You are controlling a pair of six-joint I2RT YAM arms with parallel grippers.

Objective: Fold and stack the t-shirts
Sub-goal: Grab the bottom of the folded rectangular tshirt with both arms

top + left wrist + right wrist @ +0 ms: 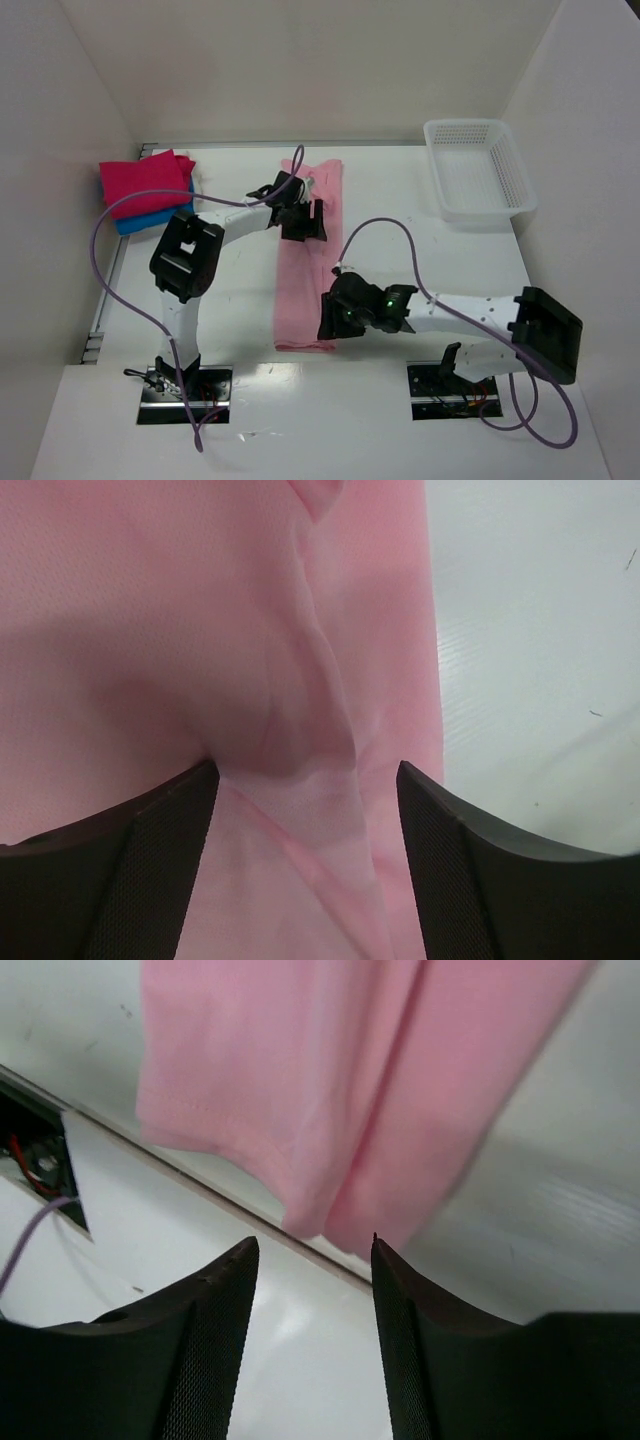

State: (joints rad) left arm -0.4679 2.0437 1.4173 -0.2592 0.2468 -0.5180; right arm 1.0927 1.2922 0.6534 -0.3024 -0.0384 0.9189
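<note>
A light pink t-shirt [305,275] lies folded into a long narrow strip down the middle of the table. My left gripper [300,222] hovers over its upper half, jaws open, with a raised wrinkle of pink cloth [300,710] just ahead of the fingers [160,860]. My right gripper [328,318] is open at the strip's near right corner; the hem [300,1210] lies just beyond its fingertips [225,1290], nothing between them. A folded magenta t-shirt [145,180] rests on a folded blue one [150,218] at the far left.
A white mesh basket [478,170] stands at the far right. White walls enclose the table on three sides. Purple cables loop from both arms. The table's near edge and a seam [200,1185] run just below the shirt's hem.
</note>
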